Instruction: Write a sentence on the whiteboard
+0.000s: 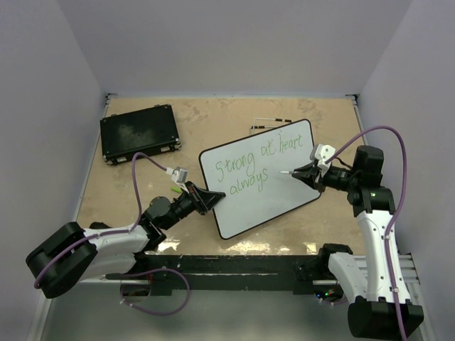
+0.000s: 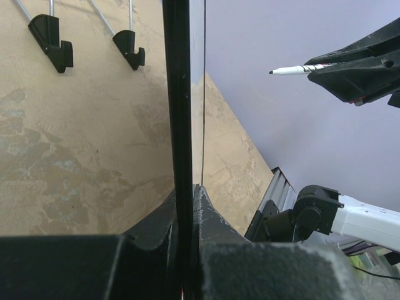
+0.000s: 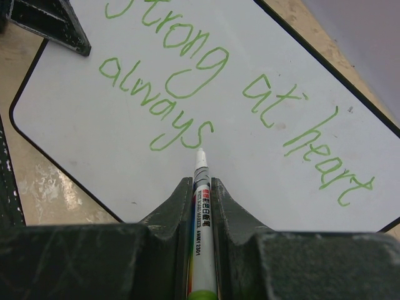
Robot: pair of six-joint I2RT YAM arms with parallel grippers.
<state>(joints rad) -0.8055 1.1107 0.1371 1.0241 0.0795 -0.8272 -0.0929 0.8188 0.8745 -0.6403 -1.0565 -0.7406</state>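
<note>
The whiteboard (image 1: 284, 188) lies tilted in the middle of the table, white with a thin black rim. Green words on it read "Strong at heart" and below "always" (image 1: 247, 179); the word "good" does not show. My left gripper (image 1: 206, 197) is shut on the board's left edge (image 2: 182, 125), seen edge-on in the left wrist view. My right gripper (image 1: 302, 172) is shut on a white marker (image 3: 201, 206), its tip (image 3: 200, 152) just right of the "s" of "always" (image 3: 156, 106). The marker also shows in the left wrist view (image 2: 294, 70).
A flat black case (image 1: 138, 133) lies at the back left. A thin wire stand (image 1: 270, 122) sits behind the board; its black feet show in the left wrist view (image 2: 53, 44). Walls close in on three sides.
</note>
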